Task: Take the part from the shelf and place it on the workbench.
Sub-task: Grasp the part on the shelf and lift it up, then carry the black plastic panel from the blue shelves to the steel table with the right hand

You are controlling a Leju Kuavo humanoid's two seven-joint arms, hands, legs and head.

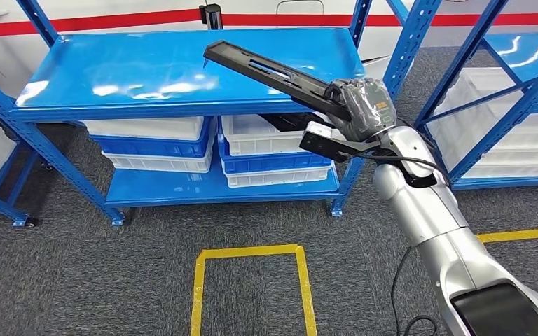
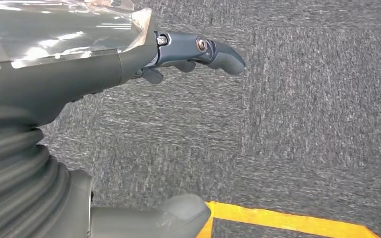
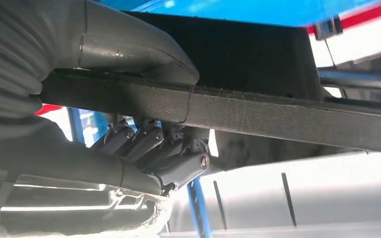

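A long black flat part (image 1: 266,72) with a slot along it is held by my right hand (image 1: 361,105) at its near end. The part slants up and left over the right half of the blue top shelf (image 1: 112,70), its far tip lifted off the surface. In the right wrist view the thumb (image 3: 134,47) lies on one side of the black part (image 3: 287,116) and the dark fingers (image 3: 154,146) curl round the other. My left hand (image 2: 129,69) hangs over grey carpet, fingers apart, holding nothing.
White and blue bins (image 1: 168,143) are stacked on the lower shelf. A second blue rack with white bins (image 1: 504,119) stands at the right. Yellow tape lines (image 1: 249,255) mark the grey carpet in front of the shelf.
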